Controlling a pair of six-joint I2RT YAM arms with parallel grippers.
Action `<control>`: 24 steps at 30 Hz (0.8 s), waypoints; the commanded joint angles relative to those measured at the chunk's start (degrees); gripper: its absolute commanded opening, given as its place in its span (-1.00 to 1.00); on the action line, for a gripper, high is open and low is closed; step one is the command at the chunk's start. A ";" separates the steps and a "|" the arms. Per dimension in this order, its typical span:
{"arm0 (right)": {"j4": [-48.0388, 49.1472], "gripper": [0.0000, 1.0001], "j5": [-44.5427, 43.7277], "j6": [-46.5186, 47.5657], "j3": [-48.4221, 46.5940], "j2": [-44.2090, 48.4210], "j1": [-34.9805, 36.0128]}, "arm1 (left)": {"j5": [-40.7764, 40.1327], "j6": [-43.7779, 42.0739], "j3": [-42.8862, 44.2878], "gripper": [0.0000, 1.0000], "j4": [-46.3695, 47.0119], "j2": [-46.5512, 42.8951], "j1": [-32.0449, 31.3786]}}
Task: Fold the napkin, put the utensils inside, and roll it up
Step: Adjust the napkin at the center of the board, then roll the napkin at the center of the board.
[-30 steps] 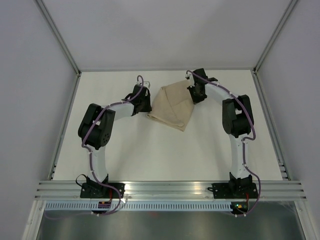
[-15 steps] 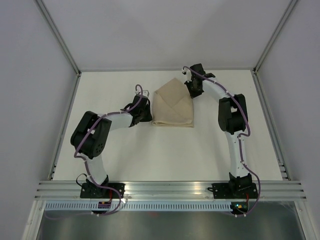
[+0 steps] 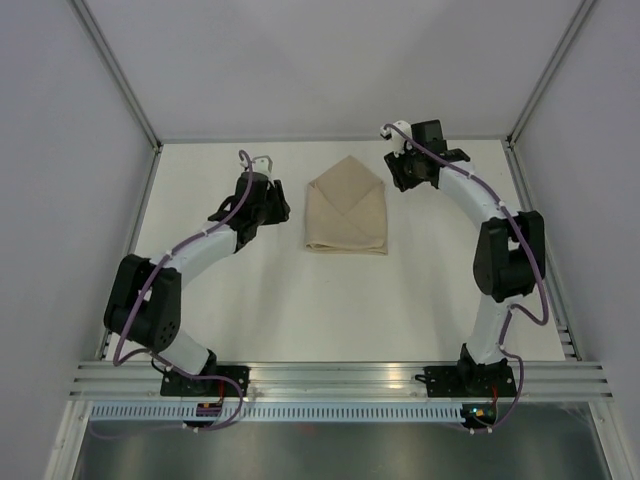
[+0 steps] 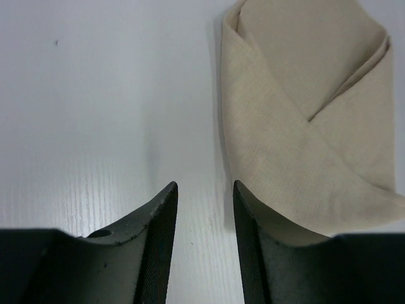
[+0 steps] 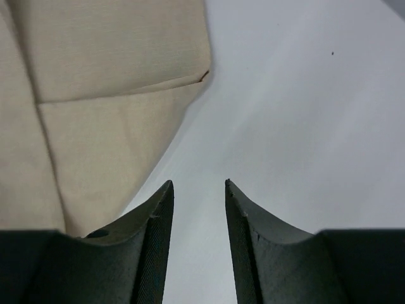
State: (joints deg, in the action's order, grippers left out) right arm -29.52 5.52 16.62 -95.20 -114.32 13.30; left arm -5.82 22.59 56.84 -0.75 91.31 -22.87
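The place looks like a robotics lab test cell, not a home or shop. A left arm (image 3: 205, 243) and a right arm (image 3: 470, 190) are bolted to an aluminium rail (image 3: 340, 375) at the near edge of a plain white worktop (image 3: 300, 300). Bare pale wall panels (image 3: 330, 60) in metal framing (image 3: 116, 72) box it in. Purple cables (image 3: 543, 285) run along the arms. The slotted strip (image 3: 340, 411) below the rail is probably a cable duct.

The left claw (image 3: 268, 205) hung just left of the napkin (image 3: 346, 210). The right claw (image 3: 405, 178) hung by its far right edge. Both claws were a little apart and empty.
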 commanded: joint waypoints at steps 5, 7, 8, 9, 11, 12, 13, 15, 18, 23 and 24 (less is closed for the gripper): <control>4.91 -0.07 14.51 20.19 12.66 14.03 4.80 | 5.12 -4.21 -1.20 -0.03 0.40 -10.62 1.78; 7.18 -0.04 15.83 24.48 17.75 17.18 6.91 | 5.21 -4.22 -1.90 -0.03 0.40 -11.76 1.78; 8.59 -0.03 16.19 25.82 19.85 18.42 7.61 | 5.47 -3.96 -2.17 -0.03 0.40 -12.72 1.78; 11.56 0.00 17.32 26.79 23.88 19.65 8.66 | 5.56 -3.78 -2.43 -0.02 2.23 -13.08 1.78; 13.60 0.02 18.30 29.95 27.24 21.95 9.28 | 5.56 -3.52 -3.22 -0.02 3.21 -13.70 1.78; 14.91 0.02 18.47 31.00 29.61 22.56 10.16 | 5.56 -3.43 -3.75 -0.02 3.56 -13.87 1.78; 15.62 0.03 18.48 32.41 30.76 22.74 10.51 | 5.56 -3.25 -4.01 -0.02 4.52 -14.05 1.78; 18.61 0.05 17.69 33.38 34.02 23.00 12.10 | 6.97 -2.99 -4.63 -0.02 5.49 -14.49 1.78; 19.41 0.07 16.45 35.41 36.56 22.39 14.90 | 7.93 -2.64 -4.63 -0.02 6.73 -14.40 1.78; 23.61 0.08 12.34 36.73 41.66 23.71 20.00 | 8.46 -2.99 -4.98 -0.01 7.08 -14.84 1.78; 23.98 0.09 11.80 36.81 42.02 23.88 20.71 | 8.55 -2.99 -5.42 -0.01 7.26 -15.10 1.78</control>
State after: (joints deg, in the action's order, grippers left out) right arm -11.46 18.20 50.61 -55.09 -93.32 31.53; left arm 0.86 20.91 52.10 3.57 78.24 -21.19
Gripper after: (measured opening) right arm 0.541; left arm 0.493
